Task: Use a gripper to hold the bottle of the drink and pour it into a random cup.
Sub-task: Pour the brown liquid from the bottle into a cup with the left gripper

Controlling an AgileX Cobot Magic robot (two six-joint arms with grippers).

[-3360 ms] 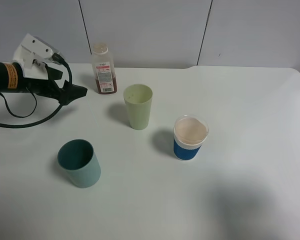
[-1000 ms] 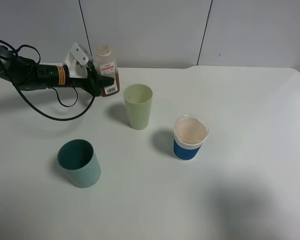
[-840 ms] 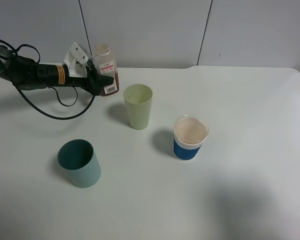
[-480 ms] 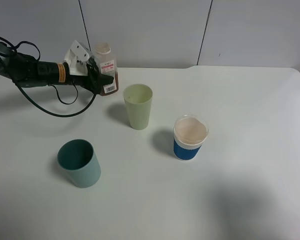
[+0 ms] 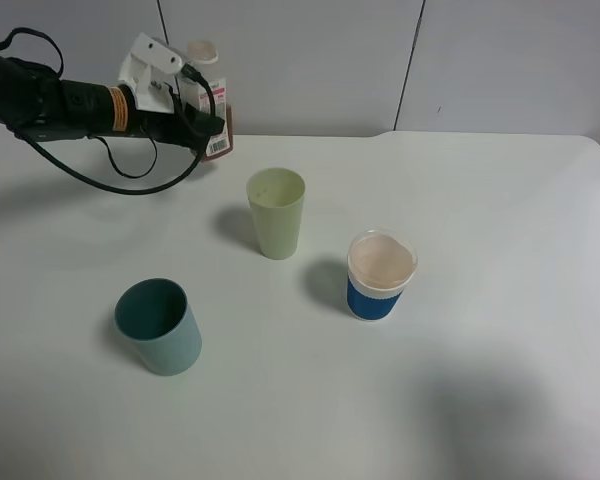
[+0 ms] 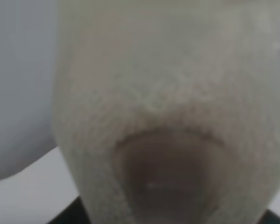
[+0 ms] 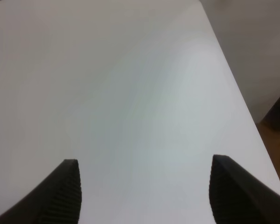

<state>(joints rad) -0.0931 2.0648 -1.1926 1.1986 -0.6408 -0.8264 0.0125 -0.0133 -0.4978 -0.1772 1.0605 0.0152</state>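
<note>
My left gripper (image 5: 202, 118) is shut on the bottle (image 5: 216, 110) and holds it lifted off the table at the back left, near the wall. The bottle's pale cap and white-and-red label show past the black fingers. The bottle (image 6: 168, 116) fills the left wrist view, blurred and very close. The pale light-green cup (image 5: 276, 212) stands upright on the table, in front of and to the right of the bottle. My right gripper (image 7: 144, 191) is open over bare table, seen only in the right wrist view.
A squat dark teal cup (image 5: 159, 326) stands at the front left. A white cup with a blue band (image 5: 380, 274) stands right of the green cup. The grey wall (image 5: 310, 60) runs behind the table. The table's edge (image 7: 233, 84) shows in the right wrist view.
My left gripper reached the bottle, closed on it, and has now lifted it up off the table. The cups have not moved.
</note>
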